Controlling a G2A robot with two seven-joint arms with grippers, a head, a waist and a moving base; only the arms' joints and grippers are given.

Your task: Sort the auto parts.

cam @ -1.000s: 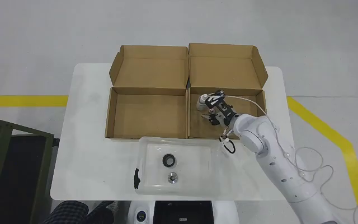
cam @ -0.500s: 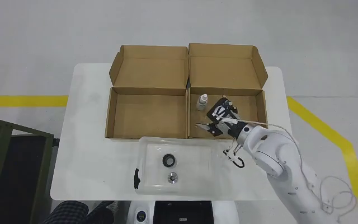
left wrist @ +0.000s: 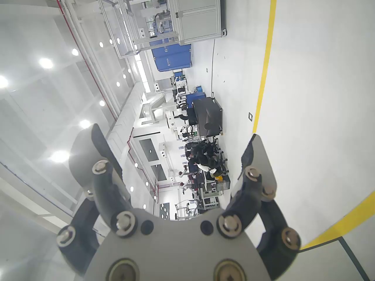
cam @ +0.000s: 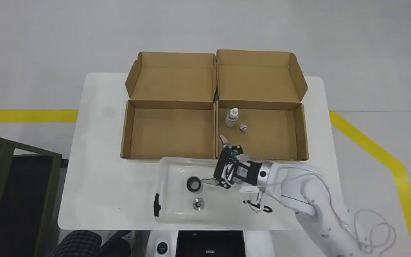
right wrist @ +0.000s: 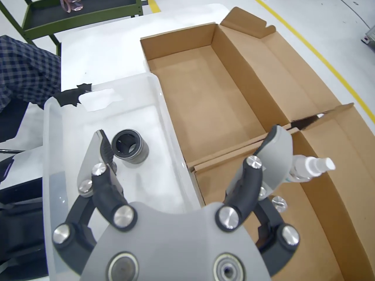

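Observation:
A clear plastic bin (cam: 168, 168) at the table's front holds a black ring-shaped bushing (cam: 193, 184) (right wrist: 130, 146) and a round metal part (cam: 199, 205). Behind it stand two open cardboard boxes. The left box (cam: 168, 133) has nothing in it. The right box (cam: 282, 132) holds a small white spray bottle (cam: 232, 116) (right wrist: 310, 166) and a small round part (cam: 243, 127). My right gripper (cam: 216, 160) (right wrist: 190, 147) hangs open over the bin's back edge, one finger beside the bushing, nothing held. My left gripper (left wrist: 175, 147) is open, facing the room.
The white table (cam: 99, 160) has bare room left of the boxes. A black tab (cam: 156, 204) sticks to the bin's left rim. A green cart (right wrist: 88, 4) with a pink bottle stands off the table, beside a person's checked sleeve (right wrist: 26, 71).
My right gripper has swung from inside the right box, near the bottle, back to the bin's back edge. The small round part now shows lying in the right box.

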